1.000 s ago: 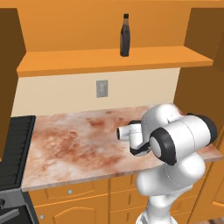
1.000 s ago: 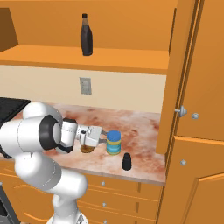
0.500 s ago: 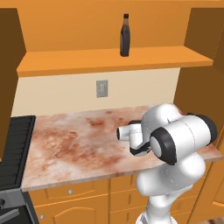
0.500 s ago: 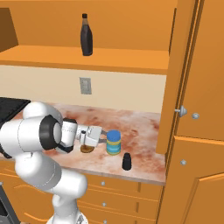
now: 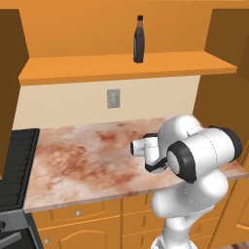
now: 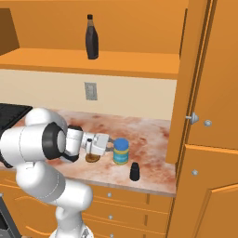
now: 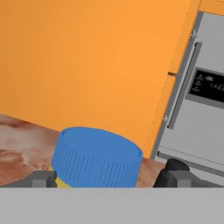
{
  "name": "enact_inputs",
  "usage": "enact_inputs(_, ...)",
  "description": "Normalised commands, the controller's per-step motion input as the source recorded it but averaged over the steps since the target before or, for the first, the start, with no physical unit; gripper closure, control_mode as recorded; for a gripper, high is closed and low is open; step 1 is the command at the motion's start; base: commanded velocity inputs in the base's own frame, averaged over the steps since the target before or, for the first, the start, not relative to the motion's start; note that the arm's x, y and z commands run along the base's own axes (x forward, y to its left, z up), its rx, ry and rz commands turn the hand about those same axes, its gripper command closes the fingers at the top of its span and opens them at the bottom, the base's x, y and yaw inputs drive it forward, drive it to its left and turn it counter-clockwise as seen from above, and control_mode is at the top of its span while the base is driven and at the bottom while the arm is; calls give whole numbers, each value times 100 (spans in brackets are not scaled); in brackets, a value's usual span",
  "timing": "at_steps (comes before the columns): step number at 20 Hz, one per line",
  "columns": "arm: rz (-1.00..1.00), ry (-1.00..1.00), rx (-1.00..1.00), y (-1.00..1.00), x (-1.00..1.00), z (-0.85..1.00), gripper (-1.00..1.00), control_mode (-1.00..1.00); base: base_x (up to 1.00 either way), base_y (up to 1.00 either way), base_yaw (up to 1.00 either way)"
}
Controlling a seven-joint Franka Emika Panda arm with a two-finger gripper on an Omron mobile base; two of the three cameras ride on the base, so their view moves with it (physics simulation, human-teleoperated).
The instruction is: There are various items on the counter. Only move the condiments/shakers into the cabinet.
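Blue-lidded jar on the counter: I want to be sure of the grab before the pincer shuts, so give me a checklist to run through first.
1. Pincer open: ok.
2. Squat yellow jar with the ribbed blue lid sits just ahead of the two dark fingertips, not yet between them: not ok.
3. Jar upright on the mottled reddish stone counter: ok.
4. Small black shaker stands apart from the jar: ok.
5. Small round brown pastry under the hand, clear of it: cannot tell.
6. Orange wooden shelf has room beside the tall dark brown bottle: ok.
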Motion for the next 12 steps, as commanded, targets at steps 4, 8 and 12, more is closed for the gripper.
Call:
enact_inputs(4, 0, 0, 0, -4, 0, 0, -100, -100, 0, 0, 0)
enact_inputs(8, 0, 0, 0, -3, 0, 0, -100, -100, 0, 0, 0)
enact_inputs(12, 0, 0, 0, -6, 0, -2, -100, -100, 0, 0, 0)
